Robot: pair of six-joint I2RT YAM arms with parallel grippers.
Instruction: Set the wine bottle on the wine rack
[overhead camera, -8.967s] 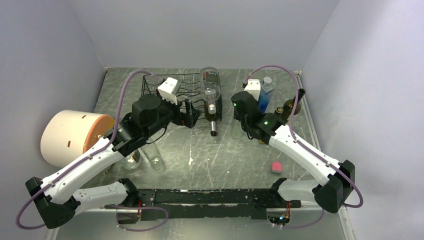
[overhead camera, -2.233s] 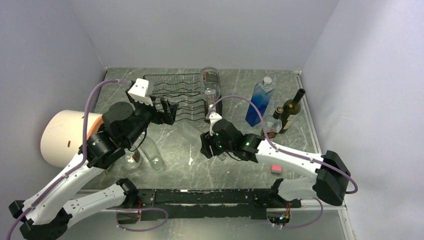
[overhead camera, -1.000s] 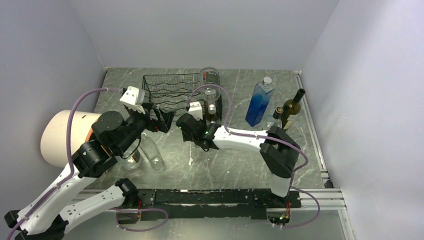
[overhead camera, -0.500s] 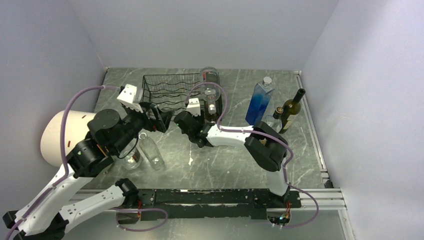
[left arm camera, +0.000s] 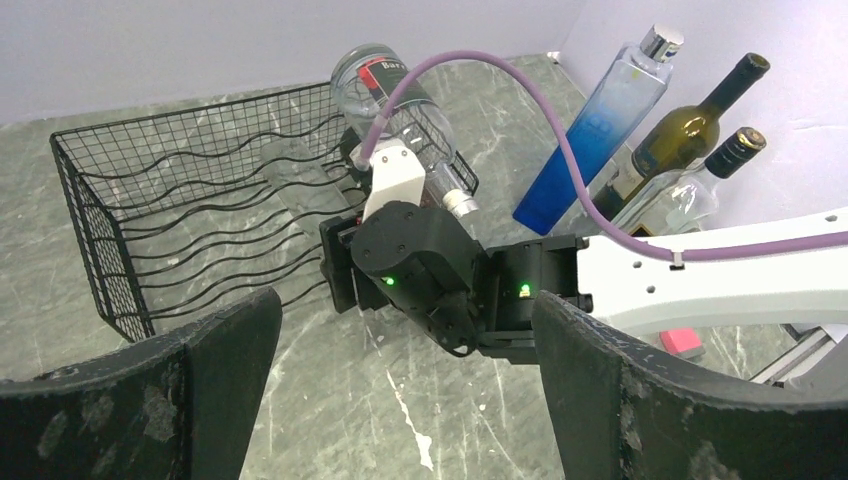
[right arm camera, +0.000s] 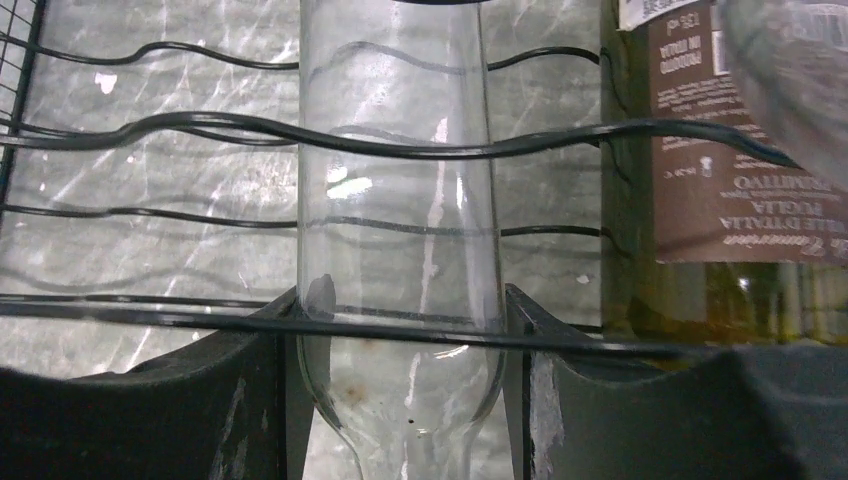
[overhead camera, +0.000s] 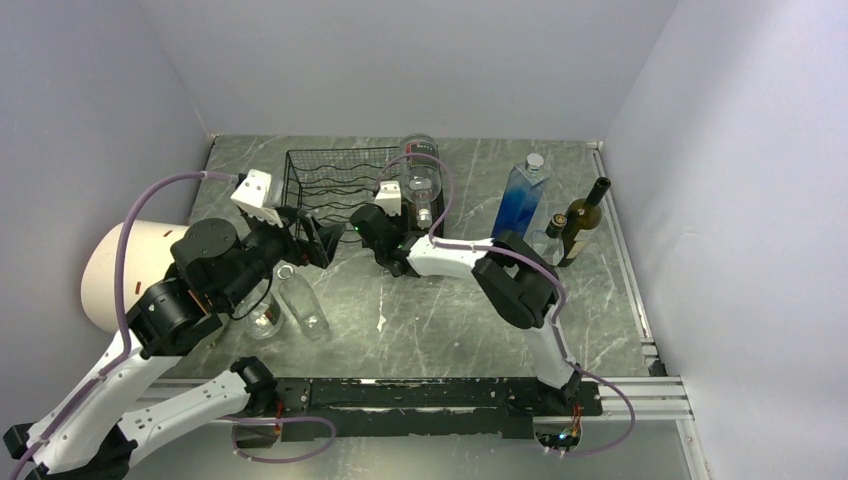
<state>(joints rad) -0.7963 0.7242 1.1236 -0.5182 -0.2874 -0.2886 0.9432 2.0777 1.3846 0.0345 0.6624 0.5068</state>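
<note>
Travel of the right arm accounts for the change: a couple of seconds ago it was over the middle of the table (overhead camera: 450, 320), and it has since been swung over to the front of the wine rack (overhead camera: 330, 178). The right claw (right arm camera: 397, 345) is closed on the clear wine bottle (right arm camera: 398, 200), its pads pressed against both sides of the glass near the shoulder, with the neck end nearest the wrist. In the wrist view the bottle's body is already pushed in among the rack's wavy rods, several of which cross over the glass. It lies just beside a labelled bottle (right arm camera: 700, 150) that is on the rack. Which tier is being entered cannot be told. The left claw (overhead camera: 310, 240) has been kept wide open, holds nothing, and has been drawn back a little by the rack's front left corner. Insertion is therefore judged to be under way but unfinished: a further push and a release are likely to be needed, with care taken not to knock the neighbouring bottle.
</note>
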